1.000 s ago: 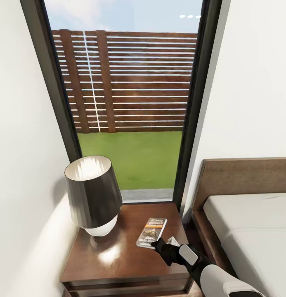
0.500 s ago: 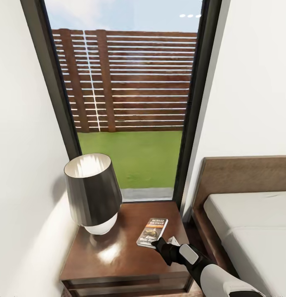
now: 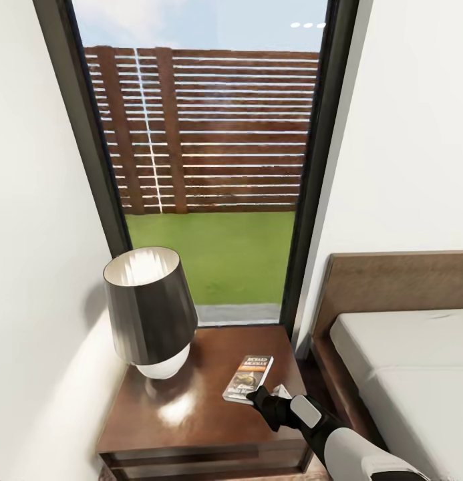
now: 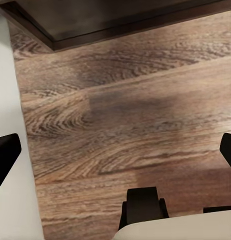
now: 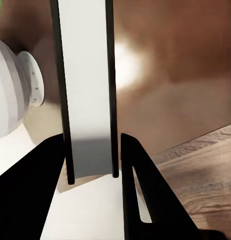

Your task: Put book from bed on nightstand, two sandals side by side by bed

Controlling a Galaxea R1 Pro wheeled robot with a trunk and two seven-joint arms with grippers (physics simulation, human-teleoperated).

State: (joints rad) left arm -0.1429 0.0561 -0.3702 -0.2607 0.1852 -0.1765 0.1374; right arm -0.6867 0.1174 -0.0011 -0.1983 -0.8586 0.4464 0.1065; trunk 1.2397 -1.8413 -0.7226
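Note:
The book (image 3: 248, 379) rests low over the dark-brown nightstand (image 3: 191, 427), right of the lamp, cover up with its orange band showing. My right gripper (image 3: 258, 395) is shut on the book's near edge. In the right wrist view the book (image 5: 85, 90) is edge-on, its white pages between my two black fingers (image 5: 138, 185), above the glossy nightstand top (image 5: 170, 75). My left gripper (image 4: 115, 155) hangs open over the wood-plank floor (image 4: 130, 115). The bed (image 3: 405, 374) lies to the right with its brown headboard (image 3: 391, 287). The sandals are out of view.
A black-shaded lamp (image 3: 151, 310) with a white base (image 5: 13, 95) takes up the nightstand's left half. A tall black-framed window (image 3: 211, 167) stands behind, and white walls close in on both sides. A dark furniture edge (image 4: 120, 20) borders the floor near my left gripper.
The book and my right gripper have crept a little to the right and nearer on the nightstand. The lamp and bed stay put.

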